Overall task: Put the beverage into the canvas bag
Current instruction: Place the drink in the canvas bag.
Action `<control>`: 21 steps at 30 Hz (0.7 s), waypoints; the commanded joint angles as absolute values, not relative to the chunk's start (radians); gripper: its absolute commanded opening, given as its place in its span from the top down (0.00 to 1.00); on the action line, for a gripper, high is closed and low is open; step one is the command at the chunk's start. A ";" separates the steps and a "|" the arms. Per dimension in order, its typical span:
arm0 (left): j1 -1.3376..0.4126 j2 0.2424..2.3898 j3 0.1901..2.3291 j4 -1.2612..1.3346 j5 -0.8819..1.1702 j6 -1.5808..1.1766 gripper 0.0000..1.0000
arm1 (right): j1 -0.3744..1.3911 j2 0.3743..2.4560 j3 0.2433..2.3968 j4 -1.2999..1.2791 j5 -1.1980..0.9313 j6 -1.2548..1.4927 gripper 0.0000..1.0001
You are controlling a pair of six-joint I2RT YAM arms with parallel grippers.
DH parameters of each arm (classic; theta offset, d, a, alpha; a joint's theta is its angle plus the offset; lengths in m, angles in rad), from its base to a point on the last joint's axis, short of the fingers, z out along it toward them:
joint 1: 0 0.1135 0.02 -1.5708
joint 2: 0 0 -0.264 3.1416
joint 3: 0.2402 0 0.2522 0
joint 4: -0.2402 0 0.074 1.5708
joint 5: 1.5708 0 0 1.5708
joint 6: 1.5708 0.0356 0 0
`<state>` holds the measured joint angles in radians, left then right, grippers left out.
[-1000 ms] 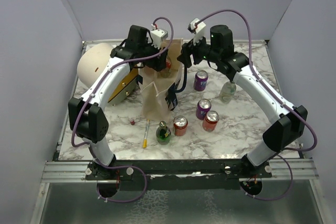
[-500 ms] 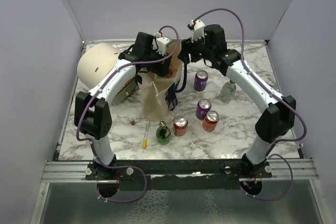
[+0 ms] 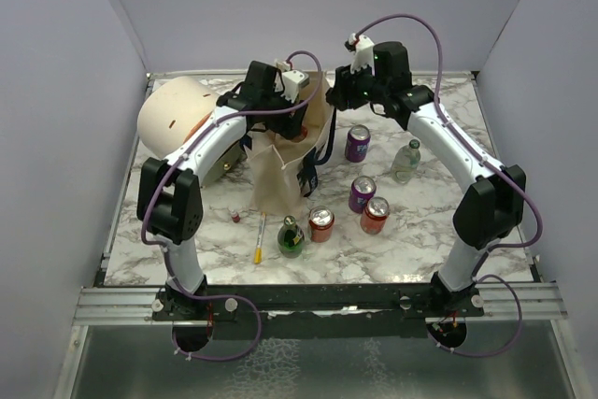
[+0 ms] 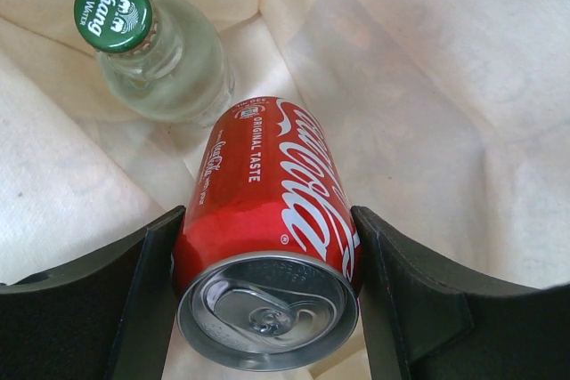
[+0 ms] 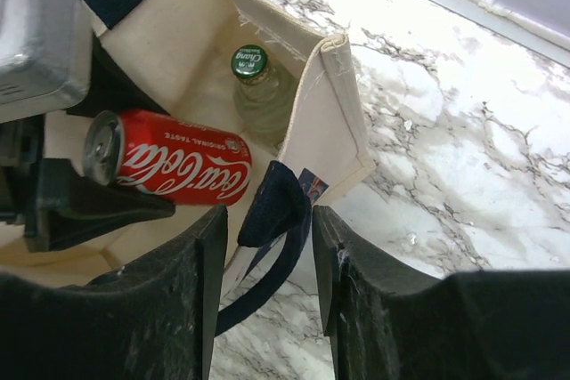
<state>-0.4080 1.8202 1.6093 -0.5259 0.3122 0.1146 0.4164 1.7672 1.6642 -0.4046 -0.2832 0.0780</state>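
The cream canvas bag (image 3: 280,175) stands upright at mid-table with its mouth open. My left gripper (image 3: 291,123) is over that mouth, shut on a red Coca-Cola can (image 4: 267,175) lying sideways between the fingers inside the bag; the can also shows in the right wrist view (image 5: 169,166). A clear glass bottle with a green cap (image 4: 160,60) stands in the bag below it. My right gripper (image 3: 338,98) is at the bag's right rim. Its jaws are open, and the navy strap handle (image 5: 285,189) hangs loose between them.
Right of the bag stand two purple cans (image 3: 357,144) (image 3: 362,193), a red can (image 3: 375,215) and a clear bottle (image 3: 405,161). In front are another can (image 3: 320,223), a green bottle (image 3: 291,237) and a yellow pen (image 3: 259,238). A cream-and-orange drum (image 3: 177,119) lies at back left.
My left gripper has moved down over the bag's mouth with the can. My right gripper has moved down a little at the bag's rim.
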 commanded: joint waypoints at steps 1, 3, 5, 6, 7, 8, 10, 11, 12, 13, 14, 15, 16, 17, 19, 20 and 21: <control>-0.410 1.861 1.677 -0.463 0.270 0.143 1.00 | 0.392 1.772 1.629 -0.417 -0.349 0.028 0.59; -0.410 1.883 1.688 -0.465 0.253 0.155 1.00 | 0.392 1.770 1.616 -0.412 -0.375 0.015 0.61; -0.410 1.906 1.698 -0.464 0.248 0.163 1.00 | 0.391 1.774 1.610 -0.408 -0.386 0.014 0.62; -0.410 1.915 1.703 -0.465 0.246 0.165 1.00 | 0.390 1.775 1.609 -0.407 -0.390 0.013 0.63; -0.410 1.925 1.710 -0.467 0.246 0.165 1.00 | 0.389 1.778 1.609 -0.407 -0.395 0.012 0.63; -0.411 1.937 1.716 -0.469 0.242 0.165 1.00 | 0.389 1.779 1.610 -0.404 -0.397 0.010 0.63; -0.411 1.960 1.735 -0.481 0.236 0.164 1.00 | 0.388 1.783 1.617 -0.404 -0.399 0.004 0.64; -0.411 1.971 1.747 -0.486 0.235 0.164 1.00 | 0.387 1.786 1.621 -0.405 -0.401 0.001 0.64; -0.411 1.980 1.753 -0.489 0.234 0.167 1.00 | 0.386 1.789 1.624 -0.404 -0.403 -0.001 0.64; -0.412 1.989 1.757 -0.491 0.235 0.169 1.00 | 0.385 1.791 1.628 -0.404 -0.405 -0.001 0.64; -0.414 1.996 1.758 -0.490 0.231 0.174 1.00 | 0.385 1.795 1.632 -0.405 -0.407 -0.003 0.64; -0.415 2.003 1.756 -0.485 0.229 0.178 1.00 | 0.384 1.799 1.633 -0.404 -0.409 -0.004 0.64; -0.415 2.009 1.753 -0.479 0.225 0.180 1.00 | 0.385 1.802 1.634 -0.404 -0.411 -0.005 0.64; -0.416 2.014 1.750 -0.475 0.223 0.179 0.98 | 0.385 1.805 1.636 -0.403 -0.414 -0.006 0.64; -0.416 2.027 1.750 -0.472 0.223 0.185 0.96 | 0.384 1.811 1.640 -0.403 -0.416 -0.007 0.64; -0.416 2.034 1.752 -0.472 0.222 0.186 0.96 | 0.383 1.813 1.641 -0.404 -0.417 -0.008 0.64; -0.415 2.039 1.754 -0.473 0.222 0.185 0.95 | 0.383 1.816 1.643 -0.404 -0.418 -0.010 0.64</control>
